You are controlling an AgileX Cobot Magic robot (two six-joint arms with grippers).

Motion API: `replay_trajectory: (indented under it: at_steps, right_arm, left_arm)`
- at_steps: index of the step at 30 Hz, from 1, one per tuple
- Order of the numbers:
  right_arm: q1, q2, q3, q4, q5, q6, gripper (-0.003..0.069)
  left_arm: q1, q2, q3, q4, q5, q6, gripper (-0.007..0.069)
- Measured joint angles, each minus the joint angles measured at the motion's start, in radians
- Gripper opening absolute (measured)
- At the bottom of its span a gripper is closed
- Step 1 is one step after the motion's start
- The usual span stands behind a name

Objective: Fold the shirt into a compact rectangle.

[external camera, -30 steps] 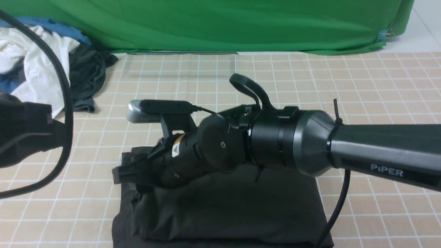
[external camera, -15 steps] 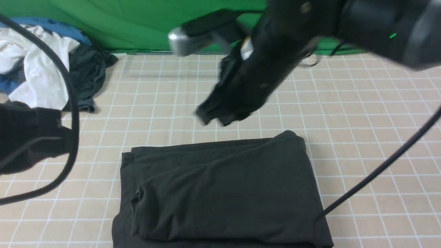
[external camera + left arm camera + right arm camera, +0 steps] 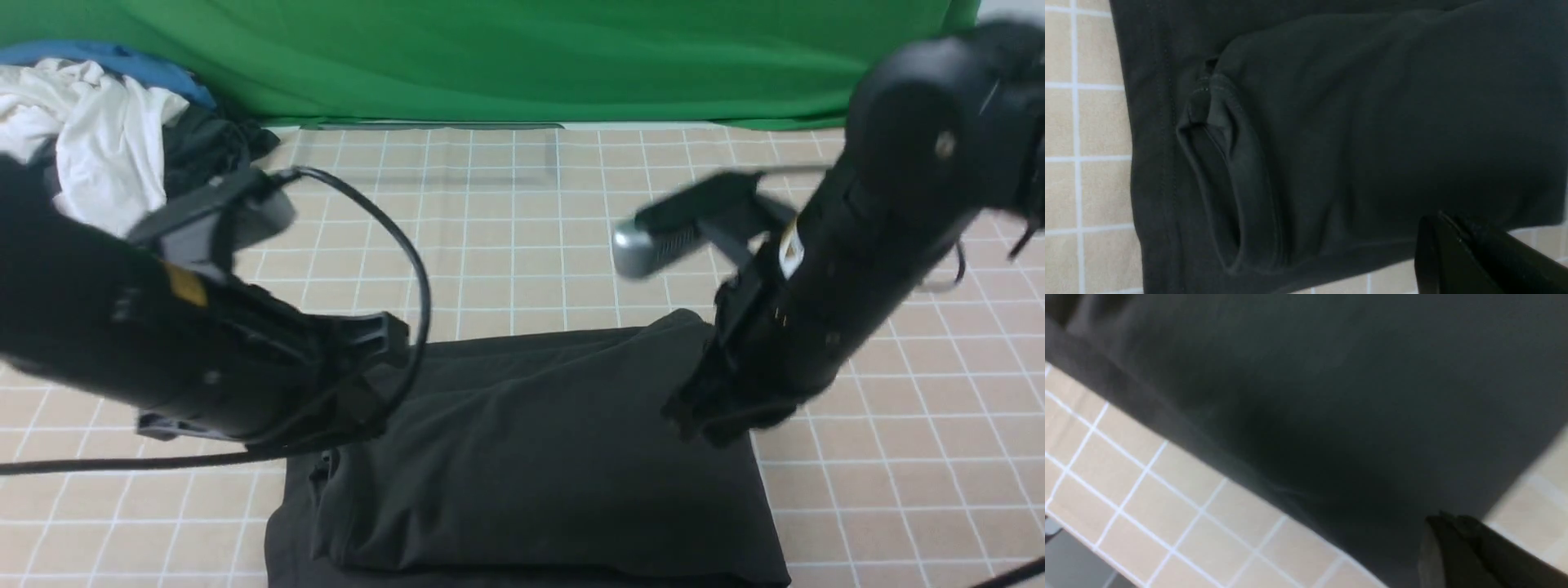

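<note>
Both arms have swung down over the folded shirt [image 3: 539, 465], each claw together; beige checked tabletop [image 3: 506, 229], green backdrop [image 3: 490, 57] behind.

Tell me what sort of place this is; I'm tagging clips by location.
Probably a robot test or recording setup, not a home: a green backdrop hangs behind a checked tablecloth, with a folded black shirt and a pile of spare clothes.
</note>
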Motion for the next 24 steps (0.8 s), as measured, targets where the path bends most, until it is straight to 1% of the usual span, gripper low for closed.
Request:
replay_trajectory:
  at_steps: [5,8,12,15,18,21,24]
  right_arm:
    - [0.000,0.038,0.135,0.122,-0.150,-0.043,0.0034]
    - [0.000,0.071,0.175,0.150,-0.195,-0.060,0.0034]
    - [0.000,0.104,0.191,0.147,-0.194,-0.061,0.0034]
    - [0.000,0.113,0.206,0.134,-0.192,-0.060,0.0034]
    - [0.000,0.112,0.208,0.126,-0.184,-0.060,0.0034]
    - [0.000,0.071,0.208,0.105,-0.165,-0.060,0.0034]
    - [0.000,-0.037,0.208,0.082,-0.164,-0.060,0.0034]
  left_arm:
    - [-0.007,0.137,0.028,-0.028,-0.057,0.029,0.0013]
    - [-0.017,0.199,0.074,-0.028,-0.110,0.037,0.0013]
    - [-0.020,0.236,0.145,-0.020,-0.167,0.027,0.0013]
    - [-0.017,0.244,0.194,0.031,-0.201,-0.032,0.0013]
    - [-0.017,0.241,0.194,0.056,-0.199,-0.055,0.0013]
    - [-0.016,0.199,0.193,0.077,-0.187,-0.063,0.0013]
    - [-0.016,0.120,0.184,0.092,-0.176,-0.066,0.0013]
